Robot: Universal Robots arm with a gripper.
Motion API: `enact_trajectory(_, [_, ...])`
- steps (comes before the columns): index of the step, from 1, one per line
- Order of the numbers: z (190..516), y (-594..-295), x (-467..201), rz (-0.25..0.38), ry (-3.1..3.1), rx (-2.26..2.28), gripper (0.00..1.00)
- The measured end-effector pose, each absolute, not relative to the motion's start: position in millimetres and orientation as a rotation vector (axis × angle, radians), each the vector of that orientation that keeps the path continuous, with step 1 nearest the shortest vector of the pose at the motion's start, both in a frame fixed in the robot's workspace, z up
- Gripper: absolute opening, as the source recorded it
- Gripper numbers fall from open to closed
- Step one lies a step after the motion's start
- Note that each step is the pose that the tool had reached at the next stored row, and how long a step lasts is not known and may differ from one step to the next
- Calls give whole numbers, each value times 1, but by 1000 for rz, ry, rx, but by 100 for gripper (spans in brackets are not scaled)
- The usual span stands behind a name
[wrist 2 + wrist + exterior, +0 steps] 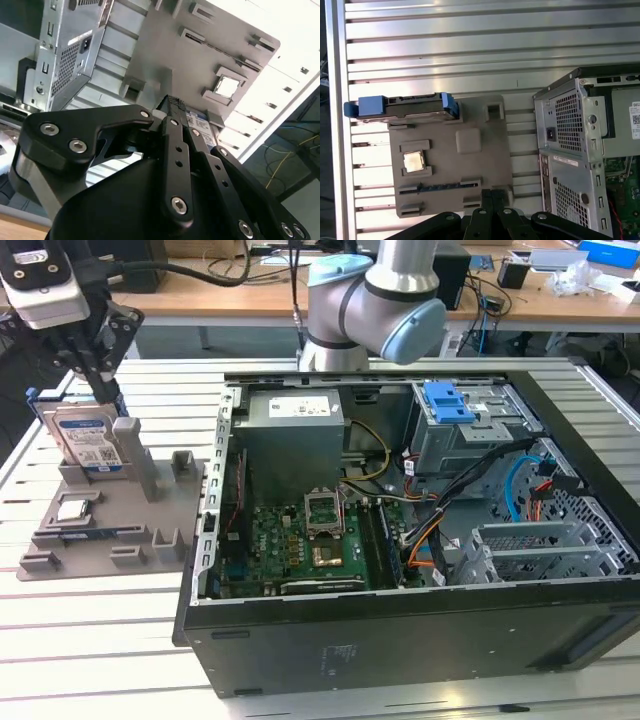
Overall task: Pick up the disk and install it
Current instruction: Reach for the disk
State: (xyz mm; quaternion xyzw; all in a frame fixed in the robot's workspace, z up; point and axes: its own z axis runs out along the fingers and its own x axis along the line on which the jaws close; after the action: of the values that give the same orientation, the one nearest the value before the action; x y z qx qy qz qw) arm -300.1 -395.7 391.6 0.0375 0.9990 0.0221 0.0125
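Note:
The disk (88,440) stands on edge in the back slot of a grey holder (150,530), silver with a white-and-blue label and a blue frame. In the first wrist view the disk (405,106) shows edge-on at the holder's far side. My gripper (100,390) hangs above the holder, and its dark fingers cross the disk's top edge in the exterior view. In the first wrist view the gripper (493,196) is over the holder's other edge, apart from the disk, with its fingers pressed together and nothing between them. In the second wrist view the disk label (200,126) peeks out behind the fingers (172,145).
An open computer case (400,640) lies at the exterior view's right, close to the holder. A blue bracket (450,402) sits on the drive cage at its back. A small silver chip (72,508) rests in the holder. Everything stands on a white slatted table (100,640).

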Motion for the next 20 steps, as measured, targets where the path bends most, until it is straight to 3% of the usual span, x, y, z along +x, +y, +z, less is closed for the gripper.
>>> enact_trajectory(20, [388, -361, -388, 69, 3114, 117, 11])
